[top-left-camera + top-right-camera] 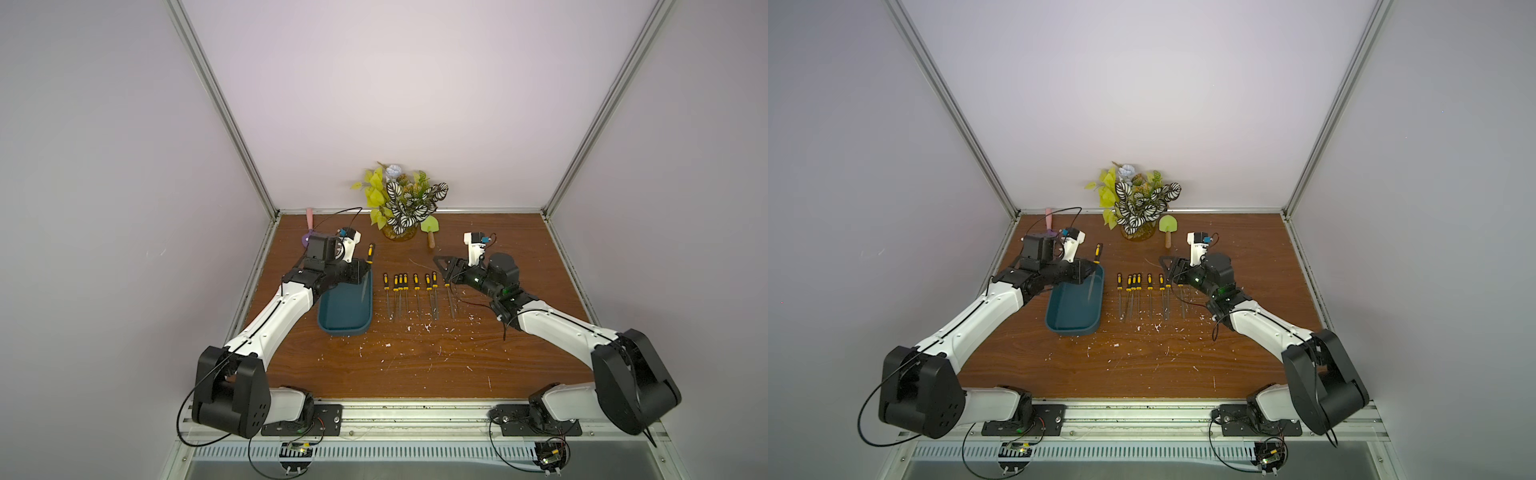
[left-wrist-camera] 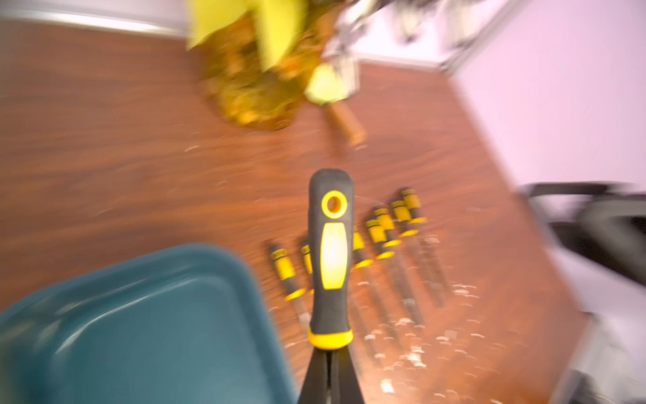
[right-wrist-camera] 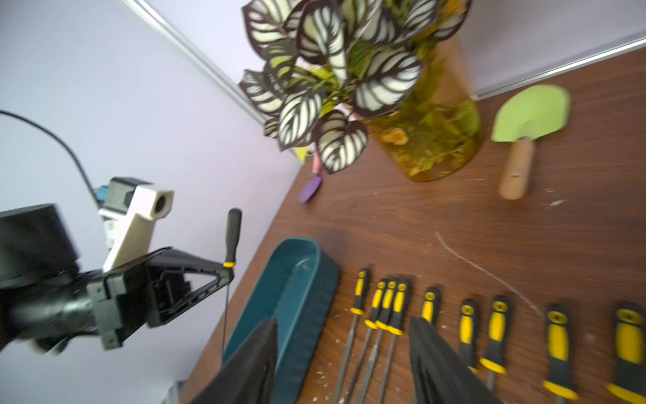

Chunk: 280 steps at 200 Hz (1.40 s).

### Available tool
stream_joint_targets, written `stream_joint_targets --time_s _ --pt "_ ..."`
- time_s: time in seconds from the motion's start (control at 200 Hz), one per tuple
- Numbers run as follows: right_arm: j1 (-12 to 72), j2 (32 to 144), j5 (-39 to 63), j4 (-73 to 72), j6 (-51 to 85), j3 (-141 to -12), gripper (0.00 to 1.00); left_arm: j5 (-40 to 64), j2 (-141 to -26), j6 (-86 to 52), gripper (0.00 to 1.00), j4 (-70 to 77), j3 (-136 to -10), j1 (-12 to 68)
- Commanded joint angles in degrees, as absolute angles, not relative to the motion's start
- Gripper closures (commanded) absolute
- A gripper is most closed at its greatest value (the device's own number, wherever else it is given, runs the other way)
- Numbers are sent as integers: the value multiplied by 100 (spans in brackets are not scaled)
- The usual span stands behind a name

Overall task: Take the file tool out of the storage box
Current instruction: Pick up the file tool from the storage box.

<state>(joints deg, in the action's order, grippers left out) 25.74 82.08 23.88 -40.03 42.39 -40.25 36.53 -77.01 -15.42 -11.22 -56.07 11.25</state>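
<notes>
On the wooden table (image 1: 415, 374), the storage box (image 1: 345, 311) lies beside the row of files (image 1: 415, 293), the right gripper (image 3: 343, 320) hangs above that row with jaws spread and empty, and the left gripper (image 2: 330, 349) is clamped on the file tool (image 2: 332, 252), held handle-up over the box's far end.

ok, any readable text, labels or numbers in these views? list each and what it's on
No text reads in any view.
held file: handle plain black and yellow, no print.
files on the table: no marks show on the handles.
storage box: no label.
white camera mount on the left arm: a small pale patch with marks, too blurred to read.
</notes>
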Motion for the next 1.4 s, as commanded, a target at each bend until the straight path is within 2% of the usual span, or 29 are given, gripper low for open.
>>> stream_joint_targets --time_s 0.0,0.08,0.16,0.37,0.651,0.746,0.836,0.886,0.966,1.071,1.136,1.176,1.196,1.221,1.266,1.291,1.326,1.336,1.346,1.396 --pt "2514 8757 4377 -6941 5582 -4082 33 6519 -7923 -2188 100 -253 -5447 905" --pt "2518 9246 4695 -8158 6362 -4150 32 7165 -7991 -2659 100 262 -5289 930" --pt "2576 9542 4711 -8431 6589 -4293 32 7439 -7908 -3216 100 1044 -5019 932" --pt "3022 9608 4596 -6888 5497 -4973 30 7664 -7849 -4007 100 2062 -4643 931" --pt "3465 10027 4588 -6005 4996 -5775 31 7660 -7893 -4132 100 2231 -4573 975" --pt "3548 10181 4563 -6152 5129 -5887 33 7668 -7893 -4176 100 2293 -4570 991" --pt "3572 10308 4626 -6717 5505 -5882 40 7667 -7897 -4175 100 2289 -4543 1002" --pt "3570 10346 4623 -6987 5705 -5858 52 7672 -7893 -4180 100 2292 -4522 1010" --pt "3575 10371 4616 -7279 5921 -5801 63 7668 -7893 -4097 100 2145 -4521 1057" --pt "3568 10349 4646 -7668 6066 -5622 69 7620 -7884 -3536 100 1379 -4691 1166" --pt "3567 10289 4631 -7748 6046 -5518 85 7548 -7893 -3201 100 918 -4808 1214" --pt "3555 10250 4601 -7737 6042 -5474 95 7497 -7909 -3072 92 731 -4841 1221" --pt "3541 10225 4599 -7713 6039 -5447 100 7477 -7910 -3013 78 665 -4862 1219" --pt "3515 10193 4583 -7682 6038 -5430 100 7433 -7919 -2956 60 578 -4879 1213" --pt "3444 10128 4542 -7612 6054 -5347 100 7308 -7915 -2786 52 380 -4918 1214" --pt "3390 10058 4511 -7541 6048 -5297 100 7187 -7910 -2700 42 252 -4956 1213" --pt "3288 9947 4486 -7366 6008 -5221 100 6941 -7902 -2495 20 -31 -5041 1198" --pt "3248 9916 4481 -7295 5980 -5201 100 6817 -7901 -2430 7 -140 -5075 1189" --pt "3225 9871 4482 -7229 5958 -5183 100 6697 -7895 -2350 1 -248 -5114 1178" --pt "3005 9630 4421 -6352 5641 -5166 100 6019 -7884 -2013 0 -765 -5283 1130"
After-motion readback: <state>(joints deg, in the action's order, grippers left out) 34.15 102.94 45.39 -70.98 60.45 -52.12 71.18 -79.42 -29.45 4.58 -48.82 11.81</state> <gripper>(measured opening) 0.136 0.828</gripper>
